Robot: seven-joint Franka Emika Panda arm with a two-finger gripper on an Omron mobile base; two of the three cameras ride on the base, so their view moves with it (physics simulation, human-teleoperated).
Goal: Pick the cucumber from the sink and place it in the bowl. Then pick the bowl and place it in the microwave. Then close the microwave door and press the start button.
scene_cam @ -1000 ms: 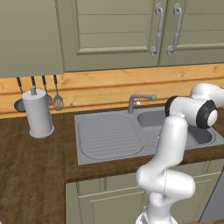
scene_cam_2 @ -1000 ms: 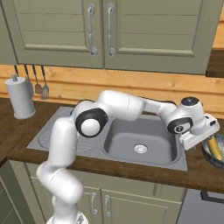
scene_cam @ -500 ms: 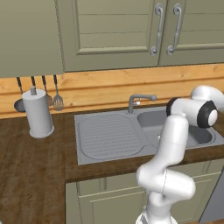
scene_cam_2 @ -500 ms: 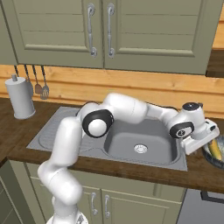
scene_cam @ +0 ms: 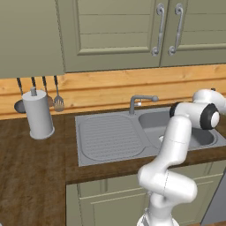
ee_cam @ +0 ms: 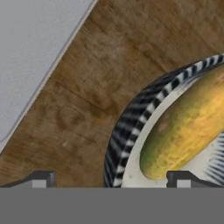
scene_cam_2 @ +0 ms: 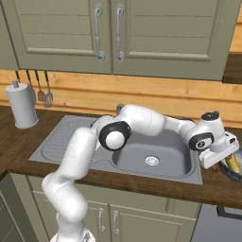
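Note:
The yellow-orange cucumber [ee_cam: 188,127] lies inside the dark striped bowl [ee_cam: 127,127], which stands on the wooden counter just right of the sink [scene_cam_2: 151,158]. From the right base view, the bowl [scene_cam_2: 233,171] with the cucumber [scene_cam_2: 232,162] sits at the far right edge. My gripper [ee_cam: 109,180] hangs open just above the bowl's near rim. One fingertip [ee_cam: 40,179] is over the counter outside the bowl, the other over the inside by the cucumber's end. My hand [scene_cam_2: 216,150] hovers at the bowl's left side. The microwave is out of view.
The sink's basin [scene_cam: 194,132], ribbed drainboard [scene_cam: 110,137] and curved faucet [scene_cam: 141,100] take up the counter's middle. A paper towel holder [scene_cam: 39,114] and hanging utensils [scene_cam: 57,95] stand at the left wall. Closed cabinets [scene_cam_2: 108,33] hang overhead. A sink corner [ee_cam: 30,43] lies nearby.
My elbow has swung slightly to the right while the hand has stayed over the bowl, settling a little lower. The jaws have stayed wide open.

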